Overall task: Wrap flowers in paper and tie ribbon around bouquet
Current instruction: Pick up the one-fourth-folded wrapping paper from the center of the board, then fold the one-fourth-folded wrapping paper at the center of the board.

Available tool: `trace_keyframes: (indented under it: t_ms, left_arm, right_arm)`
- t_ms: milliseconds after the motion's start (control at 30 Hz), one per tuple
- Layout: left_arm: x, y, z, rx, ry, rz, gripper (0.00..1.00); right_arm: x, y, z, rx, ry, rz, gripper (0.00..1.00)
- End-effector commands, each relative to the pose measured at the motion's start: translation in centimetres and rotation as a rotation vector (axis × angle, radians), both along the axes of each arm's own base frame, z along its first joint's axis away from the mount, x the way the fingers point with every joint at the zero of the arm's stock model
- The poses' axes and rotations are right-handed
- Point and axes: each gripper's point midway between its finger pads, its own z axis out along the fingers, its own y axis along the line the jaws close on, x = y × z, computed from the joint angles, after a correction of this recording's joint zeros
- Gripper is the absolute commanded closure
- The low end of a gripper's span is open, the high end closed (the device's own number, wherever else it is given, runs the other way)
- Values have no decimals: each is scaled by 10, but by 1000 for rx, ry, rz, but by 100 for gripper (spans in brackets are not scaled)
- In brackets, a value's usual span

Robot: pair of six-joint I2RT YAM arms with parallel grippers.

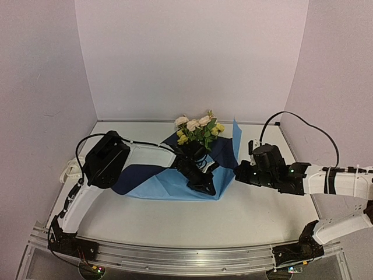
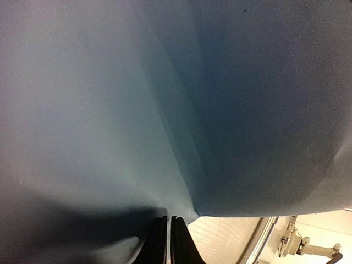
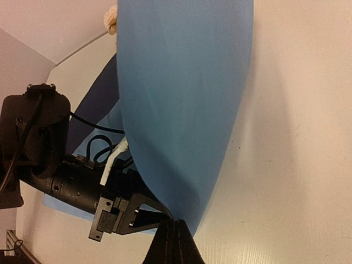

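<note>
Our left tool and right tool each pinch shut on an edge of the paper, holding light blue flaps off the table, we judge, to fold them around the flowers resting at its far end.

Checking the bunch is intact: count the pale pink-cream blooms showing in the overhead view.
3. The left bloom, the middle bloom and the right bloom sit in a row at the far end of the flowers, by the paper's far edge. Others may hide behind leaves.
</note>
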Motion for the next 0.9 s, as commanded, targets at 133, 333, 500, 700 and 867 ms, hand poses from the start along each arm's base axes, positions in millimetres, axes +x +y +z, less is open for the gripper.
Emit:
trace_keyframes:
  t_ms: [133,333,500,700,867]
  left_arm:
    - [26,51,99,-179,-19,92,95]
    - [30,142,72,-35,3,215,95]
    - [4,170,48,31,38,169,96]
    - [6,177,5,128,59,167,99]
    - [19,173,-6,141,57,220,100]
  right_arm:
    - [3,14,11,-61,5,85,100]
    - [7,17,13,-95,13,92,100]
    - [11,23,17,-106,19,107,100]
    - [14,34,18,-105,39,135,100]
    - [18,58,15,-67,73,195,100]
